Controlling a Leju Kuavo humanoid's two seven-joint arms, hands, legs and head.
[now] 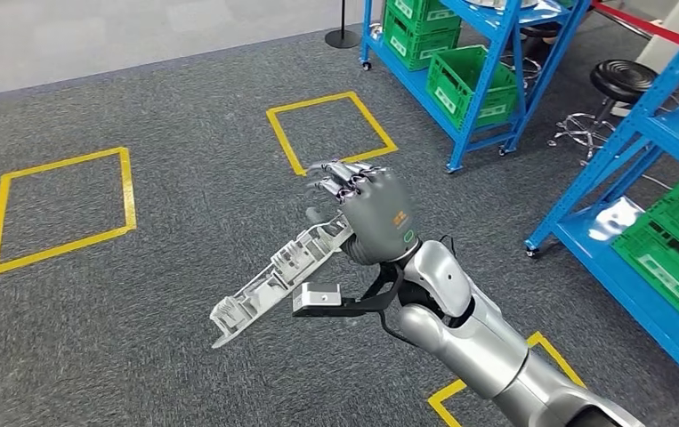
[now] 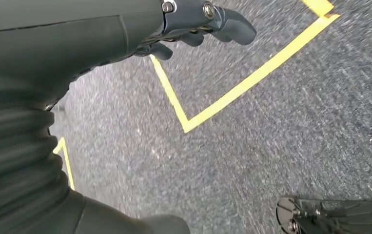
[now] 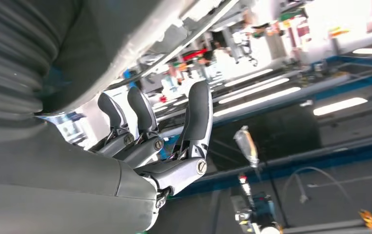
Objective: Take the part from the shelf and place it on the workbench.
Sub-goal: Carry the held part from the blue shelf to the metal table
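The part (image 1: 269, 283) is a long silver-grey cast piece with ribs and cut-outs. It hangs slanted over the grey carpet in the middle of the head view. My right hand (image 1: 373, 216) grips its upper end, with the fingers stretched forward above it. In the right wrist view the part (image 3: 174, 29) runs along the palm, and the dark fingers (image 3: 196, 119) stand up beside it. My left hand (image 2: 193, 22) hangs over the carpet with nothing in it, its fingers loosely bent.
Blue shelves (image 1: 487, 27) holding green crates (image 1: 471, 82) stand at the back, and more (image 1: 674, 240) at the right. A black stool (image 1: 622, 82) stands between them. Yellow tape squares (image 1: 331, 129) mark the carpet ahead and to the left (image 1: 60, 209).
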